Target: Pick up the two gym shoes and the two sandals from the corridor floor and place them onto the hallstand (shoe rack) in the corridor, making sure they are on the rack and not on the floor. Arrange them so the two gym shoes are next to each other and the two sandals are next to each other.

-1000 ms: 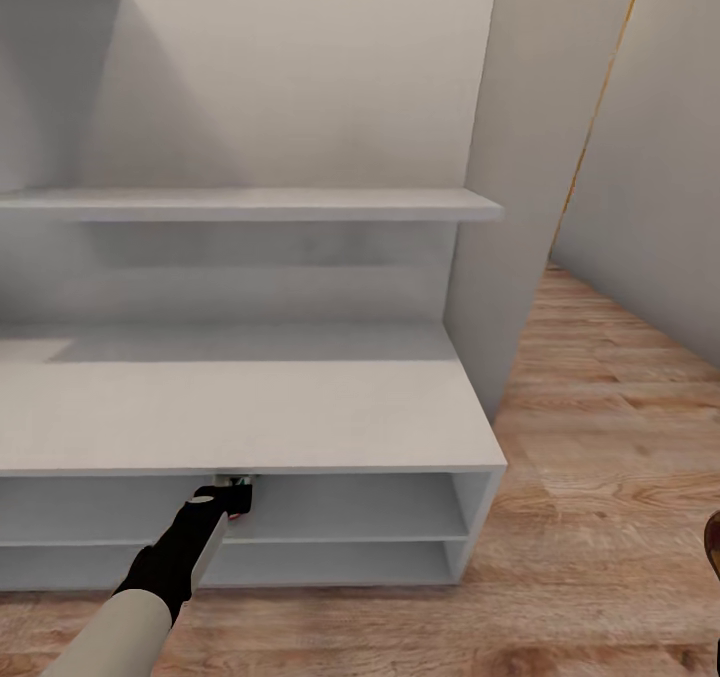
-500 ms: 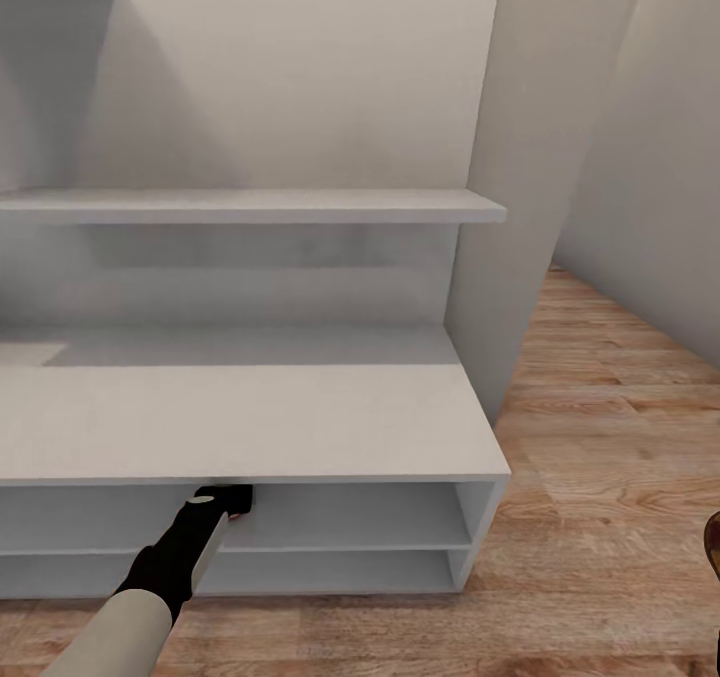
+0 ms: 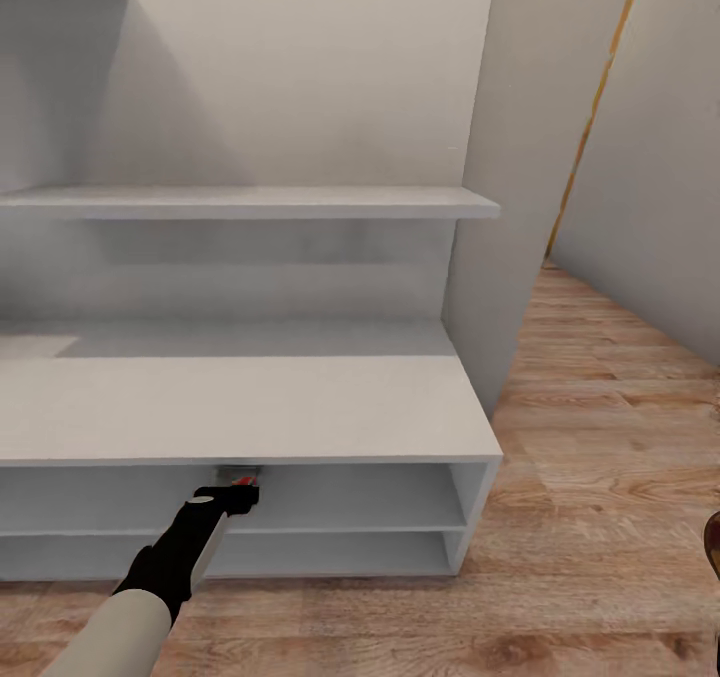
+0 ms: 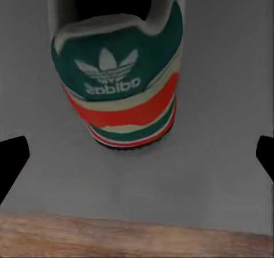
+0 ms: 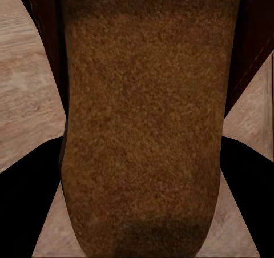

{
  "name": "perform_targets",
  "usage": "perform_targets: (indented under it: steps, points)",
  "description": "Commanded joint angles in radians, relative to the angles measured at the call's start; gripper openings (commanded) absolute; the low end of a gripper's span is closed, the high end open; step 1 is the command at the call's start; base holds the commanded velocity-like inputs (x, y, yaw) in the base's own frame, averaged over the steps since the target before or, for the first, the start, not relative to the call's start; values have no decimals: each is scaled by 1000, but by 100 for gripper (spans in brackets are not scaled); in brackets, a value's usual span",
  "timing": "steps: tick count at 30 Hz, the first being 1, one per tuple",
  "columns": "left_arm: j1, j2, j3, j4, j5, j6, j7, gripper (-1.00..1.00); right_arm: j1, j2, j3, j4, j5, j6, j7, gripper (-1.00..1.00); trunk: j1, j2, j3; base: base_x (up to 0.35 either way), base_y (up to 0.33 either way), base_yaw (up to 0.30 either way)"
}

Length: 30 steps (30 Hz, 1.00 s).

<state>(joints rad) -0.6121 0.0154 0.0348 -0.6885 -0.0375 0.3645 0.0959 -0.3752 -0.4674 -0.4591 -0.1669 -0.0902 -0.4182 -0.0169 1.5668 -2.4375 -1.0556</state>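
Head view: left arm reaches under the top board of the rack (image 3: 250, 407) into the upper tier; left gripper (image 3: 238, 484) in plain view just below the board's front edge. Only a red sliver of the gym shoe (image 3: 243, 479) visible there.

Left wrist view: gym shoe (image 4: 120, 78) heel-on, resting on the grey tier board just inside its front edge, toe end cut off by the frame. Green heel patch carries a white trefoil logo and lettering, seen mirrored, reading "adidas". Red, cream and green bands below it. Left gripper (image 4: 137, 155) spread wide: dark fingertips (image 4: 12, 158) at opposite frame edges, both clear of the shoe. Strip of floor (image 4: 131, 235) along the board's front edge.

Right wrist view: sandal (image 5: 140, 121) sole fills most of the frame, tan and grainy, both ends cut off; dark straps at the frame corners. Right gripper (image 5: 140, 189) pinching the sandal, dark fingers (image 5: 28, 201) pressed to either side of the sole. Held above the floor (image 5: 25, 87).

Head view, lower right edge: small dark-brown fragment, too cut off to identify.
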Motion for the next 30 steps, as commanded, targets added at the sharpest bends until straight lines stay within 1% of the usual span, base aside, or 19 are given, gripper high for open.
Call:
perform_targets:
  steps: [1,10,12,14,17,19,21,22,23,25,27,28,30]
  points:
    - [0,0,1,-2,-4,5,1,100,-1,0,7,1,-9,-4,-1,-100,-1,0,-1,-320,0,0]
    - [3,0,2,-9,-3,0,1,100,-1,0,7,1,-9,-4,-1,-100,-1,0,-1,-331,0,0]
    - [12,6,2,-6,-3,-47,1,100,-1,0,7,1,-9,-4,-1,-100,-1,0,-1,-334,0,0]
    - [35,18,2,-2,-2,-99,1,100,-1,0,7,1,-9,-5,-1,-100,-1,0,-1,-334,0,0]
    - [66,27,10,0,-1,-146,0,100,-1,1,7,1,-9,-6,-1,-100,-1,0,-1,-334,0,0]
    - [109,31,33,0,1,-186,-1,100,-1,1,7,1,-9,-6,-1,-100,-1,0,-1,-334,0,0]
    - [152,31,74,0,3,-232,-5,100,-1,1,7,1,-9,-7,-1,-100,-1,0,-1,-334,0,0]
    - [162,31,84,0,3,-245,-6,100,-1,1,7,1,-9,-7,-1,-100,-1,0,-1,-334,0,0]
    - [187,31,101,0,4,-276,-9,100,-1,1,7,2,-9,-7,-1,-100,-1,0,-1,-334,0,0]
    - [210,31,113,0,4,-306,-11,100,-1,1,7,2,-9,-8,-1,-100,-1,0,-1,-334,0,0]
    - [257,31,125,0,5,-373,-14,100,-1,2,7,3,-9,-8,-1,-100,-1,0,-1,-334,0,0]
    - [271,30,127,0,5,-395,-15,100,-1,2,7,4,-9,-8,-1,-100,-1,0,-1,-334,0,0]
    - [324,30,131,0,4,-474,-19,100,-1,2,7,5,-9,-8,-1,-100,-1,0,-1,-334,0,0]
